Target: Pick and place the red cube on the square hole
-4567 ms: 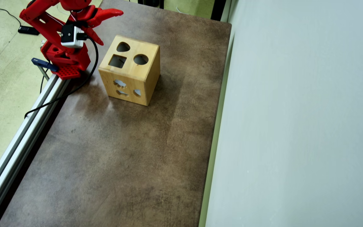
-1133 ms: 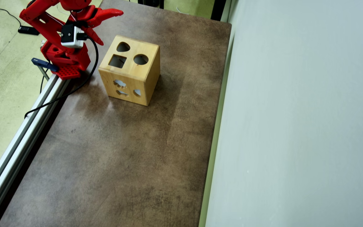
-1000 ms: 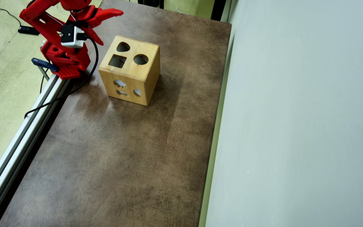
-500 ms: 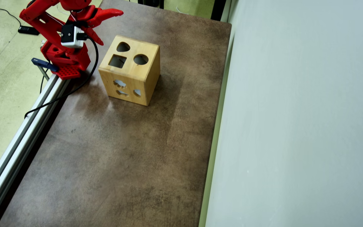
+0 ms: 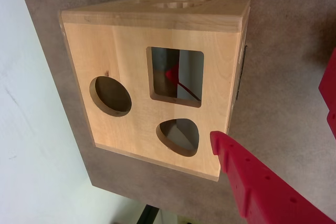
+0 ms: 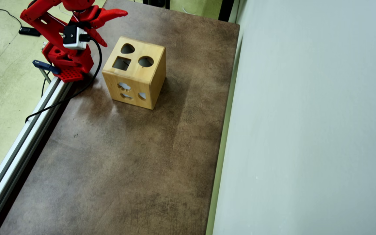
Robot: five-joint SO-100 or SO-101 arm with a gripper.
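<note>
The light wooden box [image 5: 126,45] stands on the brown table, also in the overhead view [image 6: 153,78]. Its top face holds the square hole [image 5: 186,66], a round cutout [image 5: 111,95] and a teardrop cutout [image 5: 178,136]. A small bright-red shape [image 5: 171,74], a corner of the red cube, shows inside the box through the square hole. In the overhead view the square hole [image 6: 121,63] looks dark and the cube is hidden. My gripper [image 6: 113,27] is open and empty, just off the box's top-left corner. In the wrist view one finger [image 5: 252,182] reaches the box's lower right corner.
The brown table [image 6: 126,156] ends close to the box in the wrist view [image 5: 157,192]. An aluminium rail [image 6: 21,137] runs along its left edge in the overhead view. A pale wall [image 6: 305,130] borders the right side. The arm's base [image 6: 67,65] sits left of the box.
</note>
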